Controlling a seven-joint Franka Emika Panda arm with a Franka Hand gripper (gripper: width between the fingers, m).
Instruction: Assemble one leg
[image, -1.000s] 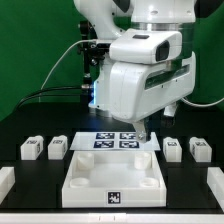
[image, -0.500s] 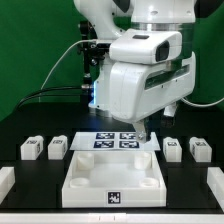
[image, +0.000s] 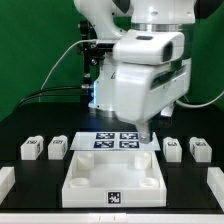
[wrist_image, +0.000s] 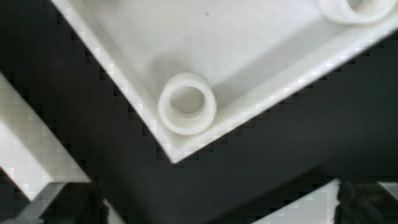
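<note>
Leg (image: 57, 147) nearest the tray (image: 112, 182) on the exterior view's left lies on the table (image: 40, 172), with a second leg (image: 31, 149) just beside it, farther out. On the exterior view's right lie a third leg (image: 173, 147) and a fourth leg (image: 200, 150), also side by side. All four are apart from the tray and well apart from the tool. Each shows a black-and-white tag.

Tool (image: 143, 133) hangs behind the tray, over the marker board (image: 105, 140), near that board's end on the exterior view's right. From this angle two separate fingertips show. Contact with the board: none.

Wrist view: a corner of the tray fills most of the frame, raised rim, one round socket (wrist_image: 187, 103) in the corner, another socket (wrist_image: 365, 8) cut by the frame edge. Black table around it. Two blurred grey shapes read as the fingers (wrist_image: 57, 203); they stand well apart with table and part of a white object between them. So: tool spread, gripping nothing, touching no leg and not touching the tray.
</note>
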